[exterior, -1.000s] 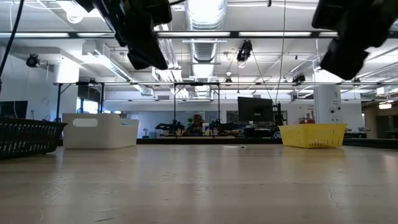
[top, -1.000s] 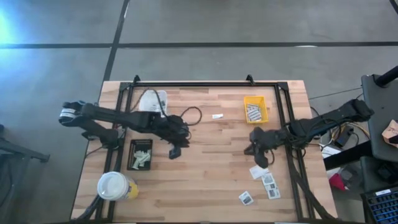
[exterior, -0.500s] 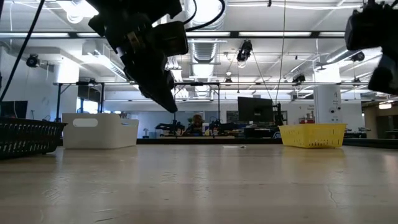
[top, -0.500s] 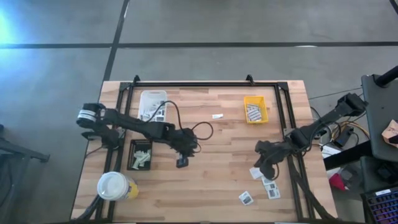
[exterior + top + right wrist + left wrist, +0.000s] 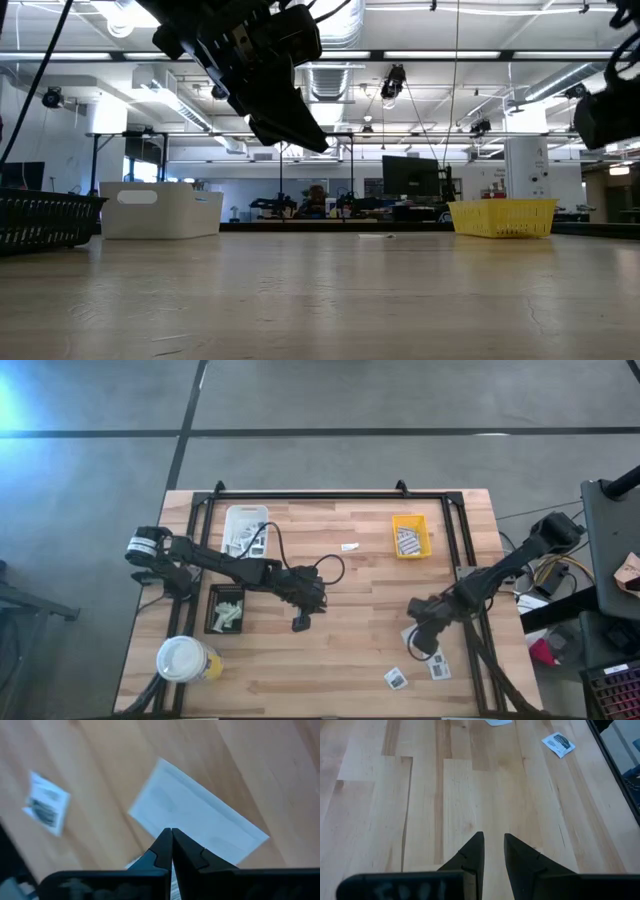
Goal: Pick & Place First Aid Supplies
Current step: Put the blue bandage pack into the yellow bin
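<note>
My right hand (image 5: 171, 836) has dropped over the white packet (image 5: 200, 817) near the desk's right front edge, fingers now together, nothing held. Left hand (image 5: 493, 851), slightly apart, hovers mid-desk.

You are not getting any readable text here. The packet (image 5: 558, 744) in the left wrist view is carrying a dark printed patch with fine lines under it, but the letters are too small to make out. The small packet (image 5: 46, 803) in the right wrist view is showing a dark printed patch too, blurred past reading. The plain white packet (image 5: 197, 819) beside it is showing only faint grey marks. The packets (image 5: 396, 678) near the table's right front corner in the high view are showing grey patches only, no legible words.
</note>
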`<state>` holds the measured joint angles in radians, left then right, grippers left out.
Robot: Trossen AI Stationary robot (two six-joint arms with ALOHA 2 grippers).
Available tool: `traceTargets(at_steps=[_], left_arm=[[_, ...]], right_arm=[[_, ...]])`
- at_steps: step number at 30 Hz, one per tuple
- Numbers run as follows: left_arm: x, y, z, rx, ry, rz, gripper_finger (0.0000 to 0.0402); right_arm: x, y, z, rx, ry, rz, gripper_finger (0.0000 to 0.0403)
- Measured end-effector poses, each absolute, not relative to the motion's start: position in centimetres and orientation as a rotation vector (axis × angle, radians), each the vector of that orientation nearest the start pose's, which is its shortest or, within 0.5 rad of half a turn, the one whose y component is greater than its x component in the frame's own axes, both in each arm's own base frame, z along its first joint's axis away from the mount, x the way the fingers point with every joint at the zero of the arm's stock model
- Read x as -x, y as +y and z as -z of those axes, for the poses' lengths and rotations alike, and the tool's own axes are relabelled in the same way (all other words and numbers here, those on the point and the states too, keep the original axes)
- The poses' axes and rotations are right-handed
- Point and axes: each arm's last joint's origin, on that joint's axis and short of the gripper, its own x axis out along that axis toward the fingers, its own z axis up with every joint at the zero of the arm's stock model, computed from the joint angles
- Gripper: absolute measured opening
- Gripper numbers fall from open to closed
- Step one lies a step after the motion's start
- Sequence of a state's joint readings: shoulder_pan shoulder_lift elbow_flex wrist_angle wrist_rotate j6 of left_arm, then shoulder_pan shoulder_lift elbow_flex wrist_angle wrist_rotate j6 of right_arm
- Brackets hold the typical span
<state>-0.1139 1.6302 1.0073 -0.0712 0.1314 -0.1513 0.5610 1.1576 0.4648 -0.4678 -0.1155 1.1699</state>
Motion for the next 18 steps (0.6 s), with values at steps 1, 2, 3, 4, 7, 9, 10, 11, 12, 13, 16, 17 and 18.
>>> traceTargets(at_steps=[1, 2, 3, 4, 7, 9, 10, 11, 12, 13, 16, 17, 18], left_arm=[[-34.1, -4.3, -21.1, 0.15, 0.712, 0.182, 0.0067], [-34.1, -4.3, -21.1, 0.15, 0.712, 0.183, 0.0067], [-34.1, -4.3, -21.1, 0.15, 0.712, 0.183, 0.0067], [-34.1, -4.3, -21.1, 0.151, 0.712, 0.183, 0.0067], [-34.1, -4.3, -21.1, 0.151, 0.711, 0.183, 0.0067], [-34.1, -4.3, -21.1, 0.151, 0.709, 0.183, 0.0067], [-34.1, -4.3, -21.1, 0.151, 0.708, 0.183, 0.0067], [-34.2, -4.3, -21.1, 0.151, 0.707, 0.183, 0.0067], [-34.2, -4.3, -21.2, 0.151, 0.703, 0.183, 0.0067], [-34.2, -4.3, -21.2, 0.151, 0.699, 0.184, 0.0067], [-34.2, -4.3, -21.2, 0.15, 0.699, 0.182, 0.0067], [-34.2, -4.3, -21.2, 0.147, 0.699, 0.178, 0.0067], [-34.2, -4.3, -21.2, 0.144, 0.698, 0.169, 0.0067]], right_arm=[[-15.1, 9.9, -14.3, -0.731, 1.341, 0.15, 0.0008], [-15.2, 10.0, -14.0, -0.724, 1.36, 0.159, 0.0008], [-15.2, 10.0, -13.7, -0.718, 1.377, 0.169, 0.0008], [-15.3, 10.0, -13.4, -0.712, 1.39, 0.178, 0.0008], [-15.7, 10.1, -12.8, -0.708, 1.41, 0.203, 0.0008], [-16.0, 10.0, -12.3, -0.712, 1.426, 0.222, 0.0008], [-16.3, 9.9, -12.1, -0.715, 1.424, 0.221, 0.0008], [-16.5, 9.9, -12.0, -0.718, 1.417, 0.212, 0.0008], [-16.9, 9.8, -11.8, -0.719, 1.405, 0.203, 0.0008], [-17.2, 9.7, -11.7, -0.719, 1.392, 0.192, 0.0008], [-18.5, 9.4, -11.6, -0.708, 1.342, 0.164, 0.0008], [-19.0, 9.3, -11.7, -0.699, 1.322, 0.161, 0.0008], [-19.4, 9.1, -11.8, -0.683, 1.306, 0.164, 0.0008]])
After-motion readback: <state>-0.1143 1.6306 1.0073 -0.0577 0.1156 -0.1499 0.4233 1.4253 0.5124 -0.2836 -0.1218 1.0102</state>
